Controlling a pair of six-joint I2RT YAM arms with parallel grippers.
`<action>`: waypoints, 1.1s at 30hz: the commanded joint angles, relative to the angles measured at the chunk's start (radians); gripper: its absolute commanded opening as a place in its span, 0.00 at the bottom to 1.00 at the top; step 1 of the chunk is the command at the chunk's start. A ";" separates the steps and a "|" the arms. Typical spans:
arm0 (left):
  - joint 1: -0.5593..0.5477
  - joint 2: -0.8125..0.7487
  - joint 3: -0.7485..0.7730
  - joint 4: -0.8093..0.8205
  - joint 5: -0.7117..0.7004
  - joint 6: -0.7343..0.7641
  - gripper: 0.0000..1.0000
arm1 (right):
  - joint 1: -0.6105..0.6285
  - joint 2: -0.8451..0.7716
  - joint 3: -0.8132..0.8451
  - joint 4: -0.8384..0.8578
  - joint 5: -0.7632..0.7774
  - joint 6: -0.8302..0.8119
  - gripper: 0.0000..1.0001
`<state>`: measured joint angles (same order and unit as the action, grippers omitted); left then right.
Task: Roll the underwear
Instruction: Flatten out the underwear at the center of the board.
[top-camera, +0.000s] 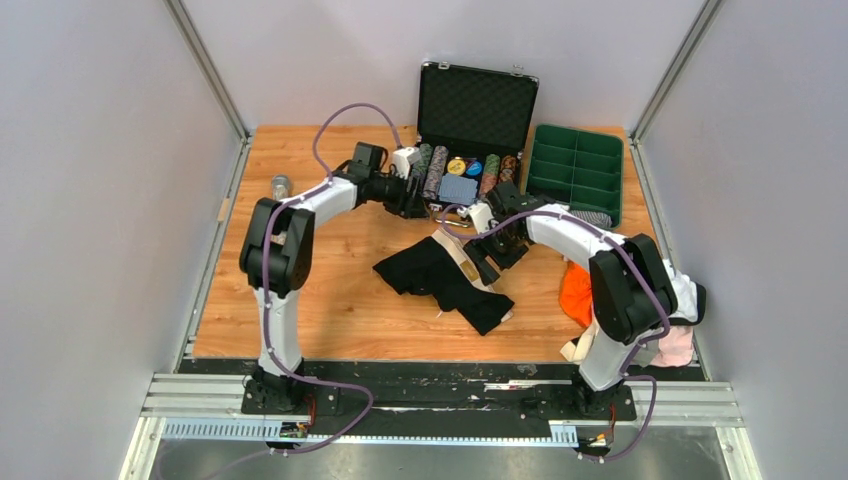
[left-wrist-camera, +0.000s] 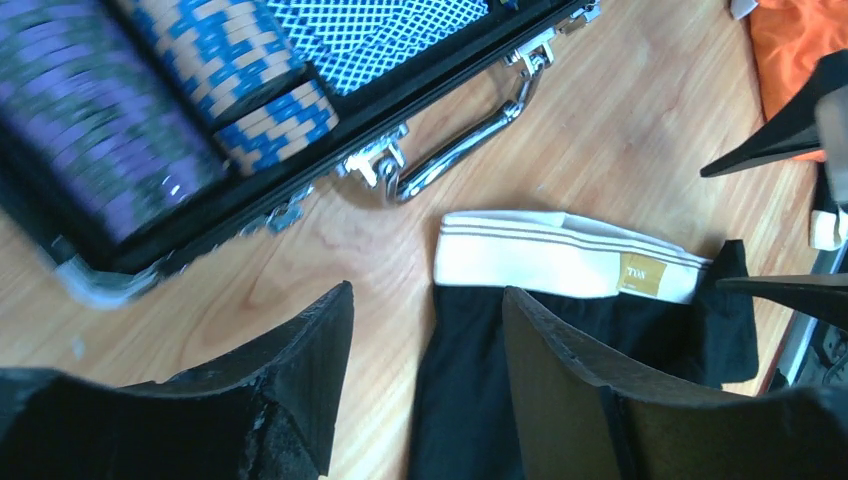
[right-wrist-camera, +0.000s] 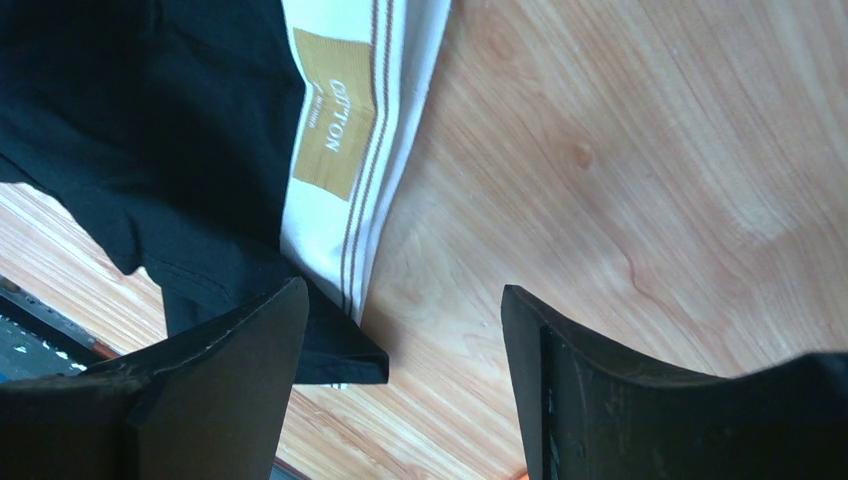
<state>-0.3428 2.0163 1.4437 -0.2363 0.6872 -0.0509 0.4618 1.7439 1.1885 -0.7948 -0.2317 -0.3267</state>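
Left gripper (left-wrist-camera: 428, 300): jaws spread and empty, poised over the waistband end of the black cotton underwear.
Right gripper (right-wrist-camera: 405, 295): jaws apart, gripping nothing, one finger over the black cloth beside the gold label.
Black cotton underwear (top-camera: 440, 280): rumpled at mid-table between the arms, its white striped waistband (left-wrist-camera: 560, 255) towards the case.
Step in hand: probably squaring the cloth up. Take one waistband end in each gripper, pinch only the top layer, and pull it taut and flat before rolling.
Other pieces: orange cloth (top-camera: 575, 295) and pink cloth (top-camera: 678, 345) by the right arm.
Beyond: open black poker-chip case (top-camera: 475, 110) and green compartment tray (top-camera: 575, 170).
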 joint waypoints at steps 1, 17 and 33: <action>-0.048 0.082 0.099 0.049 0.068 0.020 0.63 | -0.034 -0.063 -0.025 0.013 0.024 -0.010 0.72; -0.113 0.256 0.158 -0.028 0.021 0.181 0.51 | -0.076 -0.067 -0.046 0.006 0.019 -0.017 0.72; -0.018 -0.110 -0.122 0.043 -0.076 0.124 0.00 | -0.082 -0.069 -0.044 0.013 -0.026 -0.009 0.72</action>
<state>-0.4328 2.1197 1.4212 -0.2184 0.6682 0.1074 0.3843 1.6928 1.1259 -0.7944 -0.2192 -0.3435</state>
